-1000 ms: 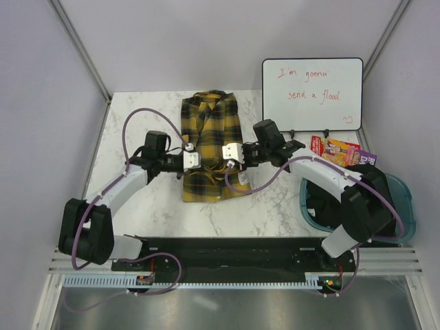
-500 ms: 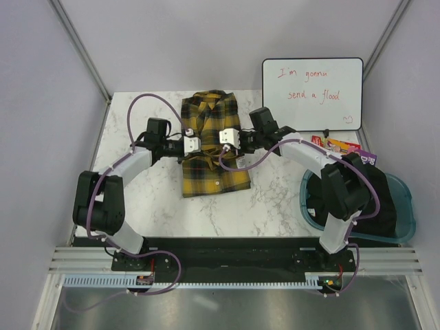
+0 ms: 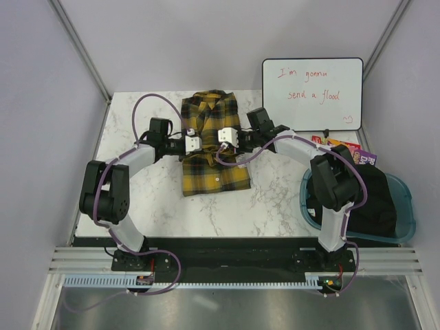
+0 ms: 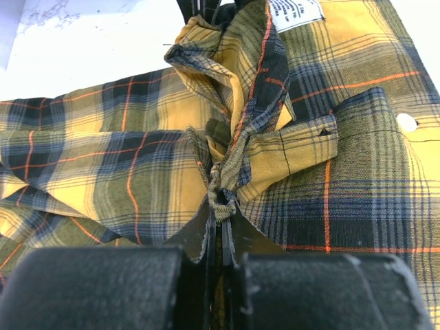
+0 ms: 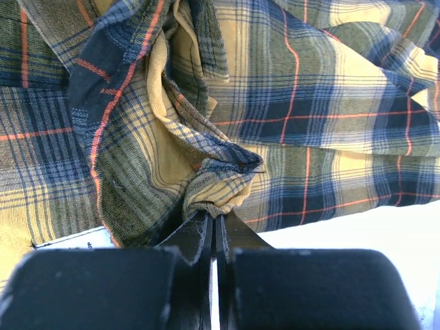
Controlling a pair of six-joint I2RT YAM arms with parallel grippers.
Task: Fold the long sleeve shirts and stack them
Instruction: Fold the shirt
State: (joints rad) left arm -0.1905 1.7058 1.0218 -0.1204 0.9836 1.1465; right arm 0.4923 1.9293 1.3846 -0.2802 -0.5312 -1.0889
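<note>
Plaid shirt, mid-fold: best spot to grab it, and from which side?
Take the raised bunches of cloth at mid-length, coming in low from each side. The shirt lies flat on the table, so only those gathered ridges give the fingers something to close around. The left hand and right hand are each shut on one such bunch.

White marble table [image 3: 275,199], whiteboard [image 3: 313,93] with red handwriting, colourful packets [image 3: 344,148], teal tub [image 3: 410,213] holding dark cloth [image 3: 378,199]

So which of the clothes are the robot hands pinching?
The yellow plaid shirt: left gripper and right gripper both pinch it. The black garment lies in the blue bin, untouched.
</note>
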